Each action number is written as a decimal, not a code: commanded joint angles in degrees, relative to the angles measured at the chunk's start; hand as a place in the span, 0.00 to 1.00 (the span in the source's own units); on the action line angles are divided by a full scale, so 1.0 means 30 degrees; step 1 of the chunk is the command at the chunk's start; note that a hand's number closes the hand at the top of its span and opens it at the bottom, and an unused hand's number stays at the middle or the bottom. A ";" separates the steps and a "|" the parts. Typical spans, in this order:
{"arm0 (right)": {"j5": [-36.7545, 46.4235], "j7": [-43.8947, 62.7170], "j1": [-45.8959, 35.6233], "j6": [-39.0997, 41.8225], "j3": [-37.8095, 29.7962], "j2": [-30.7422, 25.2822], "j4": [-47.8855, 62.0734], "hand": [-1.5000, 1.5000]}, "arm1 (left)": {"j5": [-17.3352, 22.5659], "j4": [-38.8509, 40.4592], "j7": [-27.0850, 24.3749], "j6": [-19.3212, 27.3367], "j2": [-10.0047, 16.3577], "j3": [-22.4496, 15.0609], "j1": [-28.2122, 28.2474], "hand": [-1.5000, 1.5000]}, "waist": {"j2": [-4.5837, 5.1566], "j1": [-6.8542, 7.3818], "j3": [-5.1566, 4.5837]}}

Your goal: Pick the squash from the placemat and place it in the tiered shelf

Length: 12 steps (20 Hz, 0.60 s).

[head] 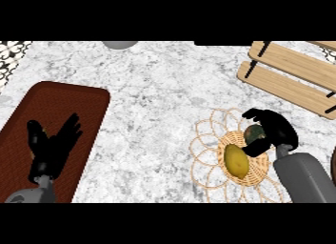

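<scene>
Head view. Left hand (49,147): fingers straight and spread, over brown mat (72,102), near left. Right hand (272,127): curled round dark green squash (253,134) on woven placemat (207,143), near right. A yellow piece (235,161) lies just before it; cannot tell whether they are joined. Marble tabletop (149,90). Wooden tiered shelf (290,71): far right, well apart from squash.

Yellow-green squash (235,161) on woven placemat (249,180); tiered shelf (291,63) apart.
</scene>
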 commanded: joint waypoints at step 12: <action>-0.0169 0.0398 -0.0898 -0.1085 -0.1127 0.2813 -0.0017 1.00 | -0.0730 -0.1784 0.0968 0.0433 -0.0711 -0.0392 0.0709 0.50 | 0.0057 0.0032 0.0107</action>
